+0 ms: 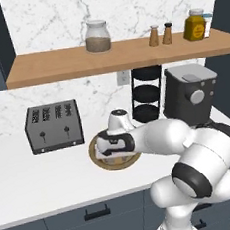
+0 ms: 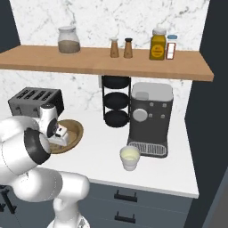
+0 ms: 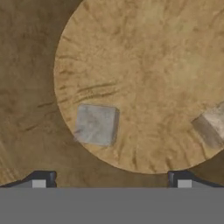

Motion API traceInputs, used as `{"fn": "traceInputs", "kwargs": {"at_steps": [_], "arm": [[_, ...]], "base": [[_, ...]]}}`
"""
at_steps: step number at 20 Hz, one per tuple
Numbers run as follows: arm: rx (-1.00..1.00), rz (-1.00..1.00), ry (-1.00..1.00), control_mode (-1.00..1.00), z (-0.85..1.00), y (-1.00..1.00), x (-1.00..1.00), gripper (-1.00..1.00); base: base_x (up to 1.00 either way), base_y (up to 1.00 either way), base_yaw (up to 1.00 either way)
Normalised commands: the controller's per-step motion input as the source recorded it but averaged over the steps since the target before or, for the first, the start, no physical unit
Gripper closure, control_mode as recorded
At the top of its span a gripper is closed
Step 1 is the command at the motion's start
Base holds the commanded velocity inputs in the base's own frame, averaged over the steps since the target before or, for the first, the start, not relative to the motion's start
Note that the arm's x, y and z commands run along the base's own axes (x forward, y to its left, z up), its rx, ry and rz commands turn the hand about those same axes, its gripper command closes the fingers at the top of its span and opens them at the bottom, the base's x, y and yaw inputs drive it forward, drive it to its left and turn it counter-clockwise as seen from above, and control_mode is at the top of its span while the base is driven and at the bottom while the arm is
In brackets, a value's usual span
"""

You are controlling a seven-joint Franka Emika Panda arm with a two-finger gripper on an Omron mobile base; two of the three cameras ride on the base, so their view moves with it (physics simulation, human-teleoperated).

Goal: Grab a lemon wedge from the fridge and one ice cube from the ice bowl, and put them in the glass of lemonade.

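Parted jaws of gripper (image 3: 111, 181) low over ice bowl (image 3: 26, 100), gripping nothing; grey ice cube (image 3: 95, 124) on its pale floor, another (image 3: 211, 127) aside. Glass of lemonade (image 2: 130, 158) on table (image 2: 102, 162), before coffee machine (image 2: 150, 118).

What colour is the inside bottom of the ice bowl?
Pale tan with darker wood grain; the ice bowl shows this best in the hand view.

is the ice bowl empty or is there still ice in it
Not empty. The hand view looks down into the ice bowl: one ice cube lies on its pale floor and a second cube sits at the right edge.
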Motion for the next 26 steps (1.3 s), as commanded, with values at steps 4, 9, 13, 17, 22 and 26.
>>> {"fn": "traceInputs", "kwargs": {"at_steps": [4, 9, 13, 17, 22, 26], "arm": [[0.0, -0.04, 0.0, -1.0, -0.2, 0.0, 0.29, -1.0], [-0.02, -0.02, -0.02, -1.0, -0.08, 0.0, 0.26, -1.0], [-0.03, 0.0, -0.09, -1.0, -0.11, 0.02, 0.01, -1.0], [-0.04, 0.0, -0.03, -1.0, -0.23, 0.1, -0.04, -1.0], [0.0, 0.0, -0.05, -1.0, -0.03, 0.02, 0.03, -1.0], [-0.01, -0.02, -0.04, -1.0, -0.08, 0.13, 0.21, -1.0]], "base": [[0.0, 0.0, 0.0], [0.0, 0.0, 0.0], [0.0, 0.0, 0.0], [0.0, 0.0, 0.0], [0.0, 0.0, 0.0], [0.0, 0.0, 0.0]]}}
